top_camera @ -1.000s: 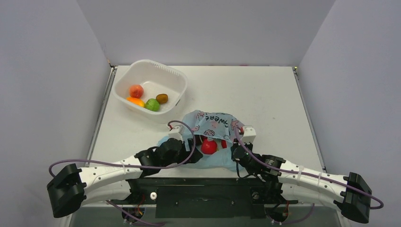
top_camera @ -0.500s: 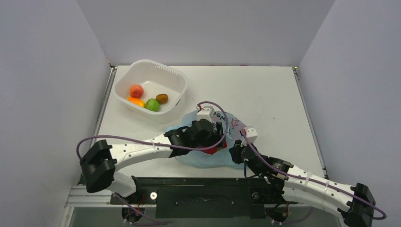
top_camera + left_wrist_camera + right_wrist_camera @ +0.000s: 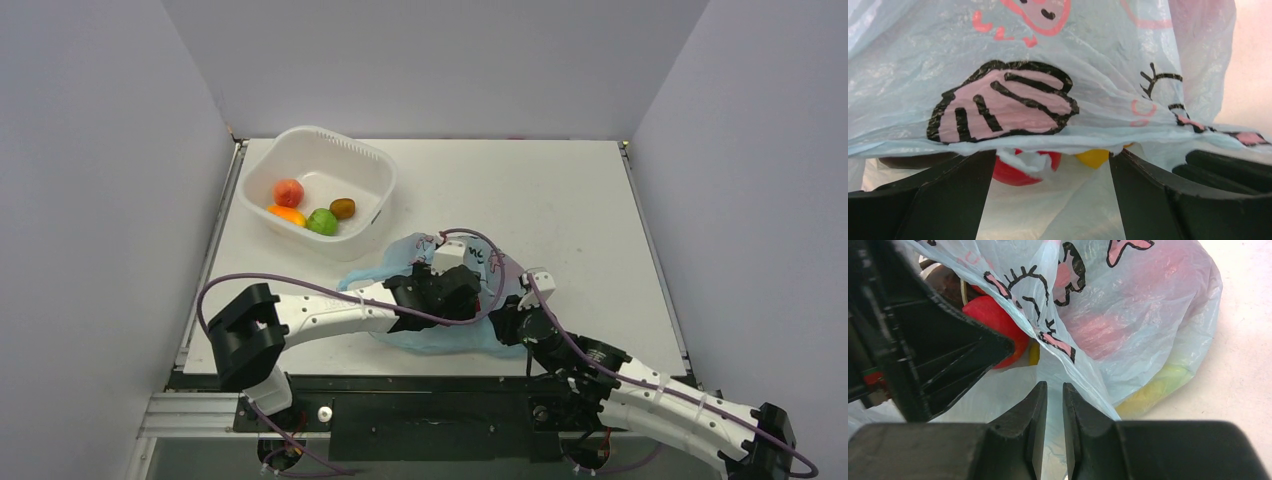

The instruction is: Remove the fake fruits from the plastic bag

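Observation:
The light-blue plastic bag (image 3: 430, 340) lies at the near middle of the table. My left gripper (image 3: 470, 300) reaches over it. In the left wrist view the left gripper (image 3: 1053, 160) is open at the bag's mouth, under the printed film (image 3: 1048, 60). A red fruit (image 3: 1018, 172) and a yellow piece (image 3: 1093, 157) show between its fingers, untouched. My right gripper (image 3: 503, 318) is at the bag's right edge. In the right wrist view the right gripper (image 3: 1054, 387) is nearly closed with bag film (image 3: 1128, 315) in the gap. A red apple (image 3: 998, 322) sits inside. A yellow shape (image 3: 1158, 385) shows through the film.
A white tub (image 3: 320, 132) stands at the back left. It holds a red-orange fruit (image 3: 288, 192), an orange piece (image 3: 287, 213), a lime-green piece (image 3: 322, 221) and a brown oval (image 3: 342, 208). The left gripper's black finger (image 3: 948, 355) fills the left of the right wrist view.
The left arm swung right, over the bag to its mouth. The lifted bag has sunk flatter. The right gripper barely moved, still at the bag's edge.

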Action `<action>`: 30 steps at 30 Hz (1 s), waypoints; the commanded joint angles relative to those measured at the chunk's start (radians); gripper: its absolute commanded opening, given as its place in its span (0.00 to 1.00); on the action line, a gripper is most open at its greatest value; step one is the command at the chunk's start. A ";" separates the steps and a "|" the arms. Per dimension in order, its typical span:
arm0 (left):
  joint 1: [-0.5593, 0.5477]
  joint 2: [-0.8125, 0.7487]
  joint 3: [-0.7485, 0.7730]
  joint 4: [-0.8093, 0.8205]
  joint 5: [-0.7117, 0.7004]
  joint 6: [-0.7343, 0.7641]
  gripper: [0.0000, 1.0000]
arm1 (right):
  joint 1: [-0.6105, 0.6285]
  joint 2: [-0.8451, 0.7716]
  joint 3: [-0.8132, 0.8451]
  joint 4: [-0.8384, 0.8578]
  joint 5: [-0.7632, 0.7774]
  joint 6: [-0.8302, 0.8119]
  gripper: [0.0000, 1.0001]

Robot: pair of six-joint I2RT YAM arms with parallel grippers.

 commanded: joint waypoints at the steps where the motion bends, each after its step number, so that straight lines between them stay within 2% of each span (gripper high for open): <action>1: -0.004 0.074 0.068 -0.052 -0.019 0.007 0.81 | -0.009 0.004 -0.001 0.037 -0.008 0.008 0.15; 4: -0.006 0.096 0.092 -0.101 -0.029 0.003 0.83 | -0.008 0.039 0.009 0.039 -0.012 0.005 0.15; 13: -0.014 0.071 0.066 -0.105 -0.056 0.031 0.95 | -0.013 0.049 0.007 0.053 -0.037 -0.006 0.15; 19: -0.016 0.117 0.076 -0.089 -0.040 0.067 0.96 | -0.014 -0.005 -0.013 0.064 -0.049 -0.013 0.15; 25: -0.015 0.178 0.132 -0.131 -0.078 0.088 0.93 | -0.012 -0.011 -0.014 0.062 -0.042 -0.011 0.15; 30: -0.016 0.184 0.135 -0.072 -0.068 0.093 0.81 | -0.011 -0.015 -0.017 0.072 -0.057 -0.020 0.15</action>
